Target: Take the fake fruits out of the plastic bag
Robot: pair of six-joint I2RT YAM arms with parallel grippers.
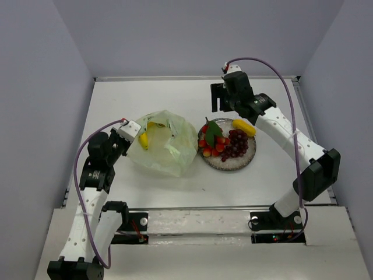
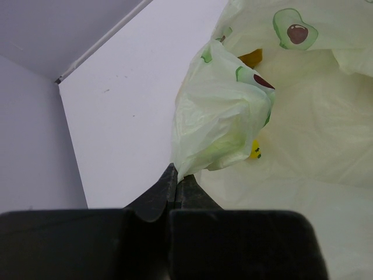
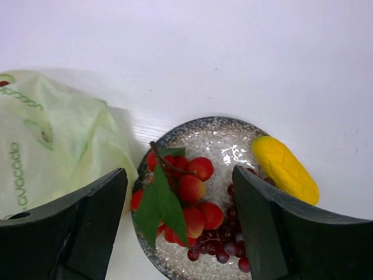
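Note:
The pale yellow-green plastic bag (image 1: 161, 142) lies left of centre, printed with avocados. A yellow fruit piece (image 1: 143, 140) shows at its left opening, also in the left wrist view (image 2: 254, 151). My left gripper (image 2: 176, 175) is shut on a fold of the bag (image 2: 218, 116) at its left edge. On the speckled grey plate (image 1: 228, 166) lie red-orange round fruits with green leaves (image 1: 211, 142), a dark purple grape bunch (image 1: 236, 143) and a yellow piece (image 1: 243, 126) on the rim. My right gripper (image 3: 179, 181) hangs open and empty above the plate (image 3: 210, 131).
The white table ends at grey walls at the back and both sides. The bag's right edge (image 3: 70, 140) nearly touches the plate's left rim.

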